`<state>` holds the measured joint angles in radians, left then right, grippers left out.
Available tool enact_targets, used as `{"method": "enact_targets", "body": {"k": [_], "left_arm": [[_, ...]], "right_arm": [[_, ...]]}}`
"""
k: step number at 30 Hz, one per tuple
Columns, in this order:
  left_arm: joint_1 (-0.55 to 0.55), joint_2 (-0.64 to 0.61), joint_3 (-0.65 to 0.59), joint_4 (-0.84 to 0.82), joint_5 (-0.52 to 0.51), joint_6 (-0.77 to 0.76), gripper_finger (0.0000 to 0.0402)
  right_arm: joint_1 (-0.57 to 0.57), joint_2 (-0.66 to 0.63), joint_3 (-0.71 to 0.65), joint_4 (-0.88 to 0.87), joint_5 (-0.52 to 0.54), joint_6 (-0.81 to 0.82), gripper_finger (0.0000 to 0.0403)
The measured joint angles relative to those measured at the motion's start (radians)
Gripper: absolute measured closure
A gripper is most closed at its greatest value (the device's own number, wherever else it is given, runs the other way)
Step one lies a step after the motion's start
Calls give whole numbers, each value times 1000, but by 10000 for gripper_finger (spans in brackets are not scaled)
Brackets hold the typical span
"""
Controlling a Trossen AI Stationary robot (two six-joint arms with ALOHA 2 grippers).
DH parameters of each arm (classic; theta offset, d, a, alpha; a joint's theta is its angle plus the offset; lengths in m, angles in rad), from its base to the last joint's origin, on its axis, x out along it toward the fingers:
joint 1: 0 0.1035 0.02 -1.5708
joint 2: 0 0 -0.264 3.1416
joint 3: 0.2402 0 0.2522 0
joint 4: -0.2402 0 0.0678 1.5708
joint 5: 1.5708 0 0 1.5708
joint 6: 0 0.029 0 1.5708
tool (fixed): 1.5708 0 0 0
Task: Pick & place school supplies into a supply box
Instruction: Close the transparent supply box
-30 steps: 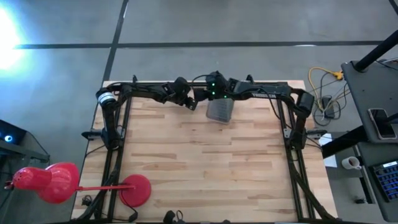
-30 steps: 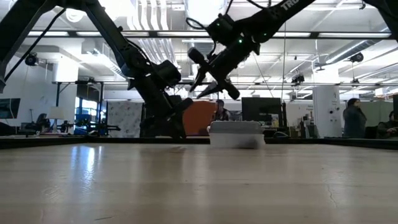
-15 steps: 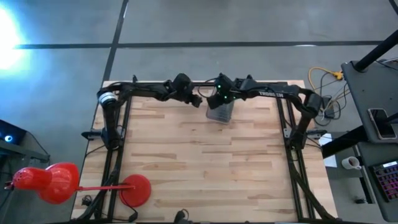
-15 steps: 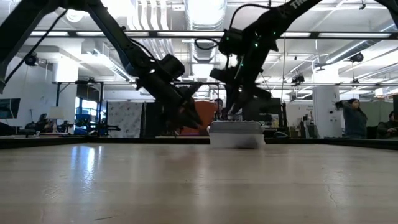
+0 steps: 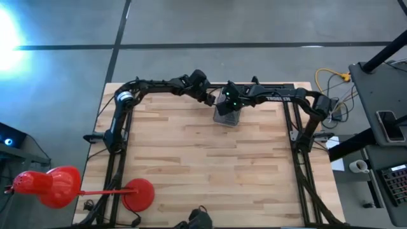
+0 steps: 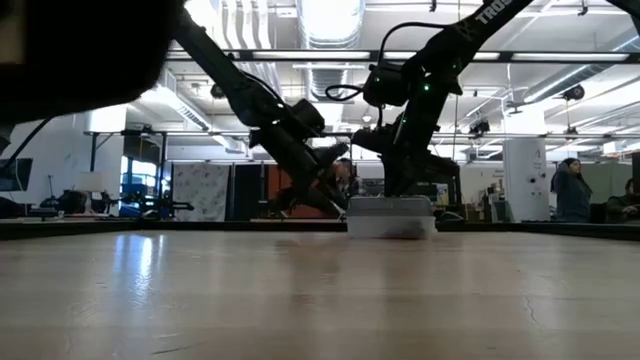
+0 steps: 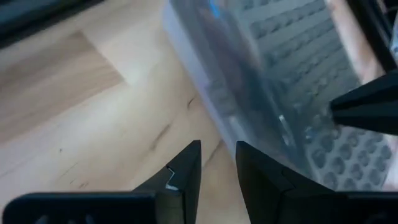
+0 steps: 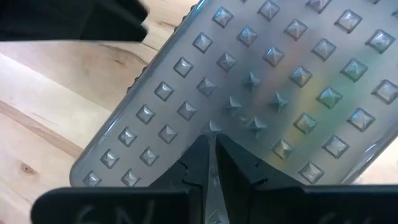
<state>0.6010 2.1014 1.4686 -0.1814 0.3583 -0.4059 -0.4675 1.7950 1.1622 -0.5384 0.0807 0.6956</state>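
From above, the box point(image 5: 225, 112) sits at twelve o'clock on the surface point(image 5: 203, 172), lid point(image 5: 226, 109) on, no pens or scissors lying loose; the packing looks done, with only closing left. The low view shows both arms meeting over it, box flat down. In the left wrist view the left gripper point(image 7: 217, 163), jaws a narrow slit apart and empty, hangs beside the box wall. In the right wrist view the right gripper point(image 8: 211, 152), jaws nearly together, holding nothing, presses on the dotted lid.
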Motion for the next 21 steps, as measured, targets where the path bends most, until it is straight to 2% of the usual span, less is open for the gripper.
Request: {"method": "enact_targets", "body": {"k": [3, 6, 11, 15, 21], "left_arm": [[0, 2, 7, -43, 25, 0, 317], [0, 2, 3, -39, 112, -6, 321], [3, 1, -5, -45, 196, -19, 331], [2, -18, -7, -46, 217, -22, 332], [2, -57, -25, -108, 220, -7, 332]], "right_arm": [[0, 0, 6, 6, 0, 0, 376], [0, 2, 23, 4, -5, -34, 375], [-2, -6, 33, 11, -70, -64, 375], [8, -46, 20, -6, -167, -141, 374], [61, -101, -32, -15, -217, -232, 374]]}}
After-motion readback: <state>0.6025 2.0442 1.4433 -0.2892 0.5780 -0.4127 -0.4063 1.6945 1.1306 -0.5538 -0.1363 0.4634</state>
